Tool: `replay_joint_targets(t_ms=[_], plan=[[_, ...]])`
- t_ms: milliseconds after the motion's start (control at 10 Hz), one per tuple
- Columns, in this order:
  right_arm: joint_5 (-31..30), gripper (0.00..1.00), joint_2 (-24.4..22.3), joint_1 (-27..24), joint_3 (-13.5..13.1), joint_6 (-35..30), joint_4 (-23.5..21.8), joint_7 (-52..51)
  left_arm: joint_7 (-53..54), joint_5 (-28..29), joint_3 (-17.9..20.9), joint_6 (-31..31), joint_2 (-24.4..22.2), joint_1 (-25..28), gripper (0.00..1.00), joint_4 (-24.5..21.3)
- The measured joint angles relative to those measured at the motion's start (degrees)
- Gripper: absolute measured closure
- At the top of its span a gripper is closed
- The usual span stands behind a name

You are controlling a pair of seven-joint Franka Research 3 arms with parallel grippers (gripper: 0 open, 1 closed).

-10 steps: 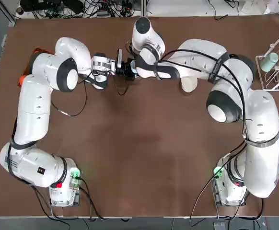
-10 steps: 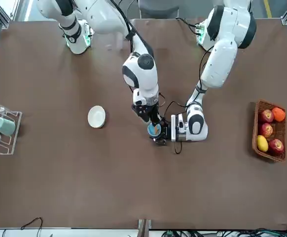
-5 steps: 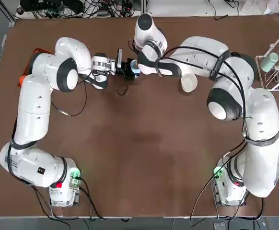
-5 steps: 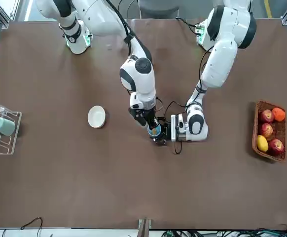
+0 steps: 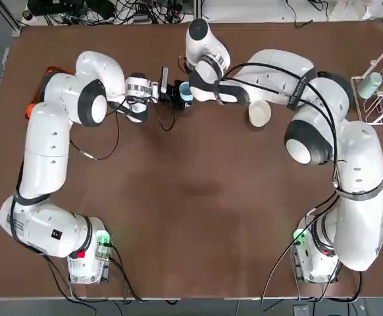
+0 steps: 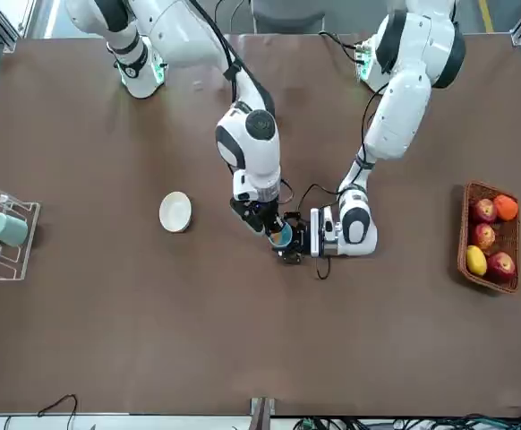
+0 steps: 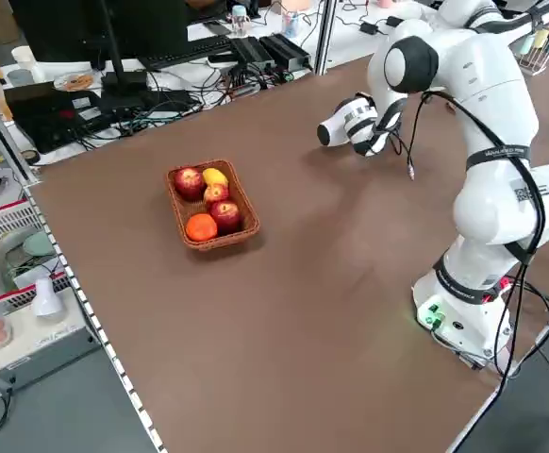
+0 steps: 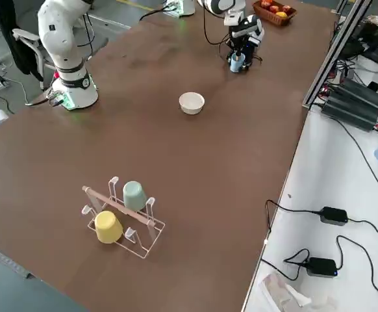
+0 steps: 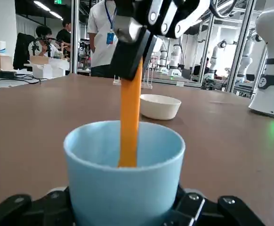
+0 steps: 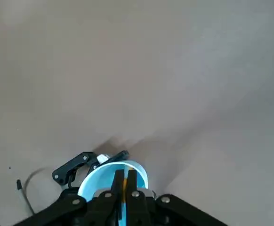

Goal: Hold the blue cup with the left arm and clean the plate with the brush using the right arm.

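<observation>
The blue cup [image 9: 123, 174] stands upright near the table's far edge, and my left gripper [image 5: 178, 93] is shut on it from the side. The brush [image 9: 130, 120] shows as an orange handle that goes down into the cup; its head is hidden inside. My right gripper [image 10: 124, 181] hangs straight above the cup [image 6: 280, 236], shut on the upper end of the handle. The plate [image 5: 259, 113] lies on the table to the right of the cup, apart from both grippers, and shows again as the plate [image 6: 175, 211].
A wire rack [image 8: 121, 218] with a pale teal and a yellow cup stands at the far right [image 5: 376, 89]. At the far left sits a basket of fruit [image 6: 489, 237]. The right arm's links arch over the table behind the plate.
My right arm's wrist has swung a little toward the far edge, uncovering the plate in the top view. The brush stays in the cup. The left gripper and cup have not moved.
</observation>
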Motion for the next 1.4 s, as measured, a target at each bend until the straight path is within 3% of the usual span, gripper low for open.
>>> replay_joint_targets(t_ms=[500, 1000, 1300, 1400], plan=[[0.0, 0.95, -0.6, 0.0, 0.2, -3.6, 1.8, 0.0, 0.0, 0.0, 0.0, 0.0, 0.0, 0.0, 0.34, 0.0], [1.8, 0.95, -5.4, -1.0, 0.2, -8.9, 2.7, -1.1, 0.0, 0.0, 0.0, 0.0, 0.0, 0.0, 0.34, 0.0], [6.6, 0.95, -9.9, -3.0, 0.2, -12.0, 2.8, -5.6, 0.0, 0.0, -0.1, -0.6, -0.1, 0.2, 0.24, 0.2], [7.9, 0.95, -11.4, -4.1, 0.2, -13.6, 2.8, -8.0, 0.0, 0.0, -0.4, -1.6, -0.6, 0.7, 0.08, 0.6]])
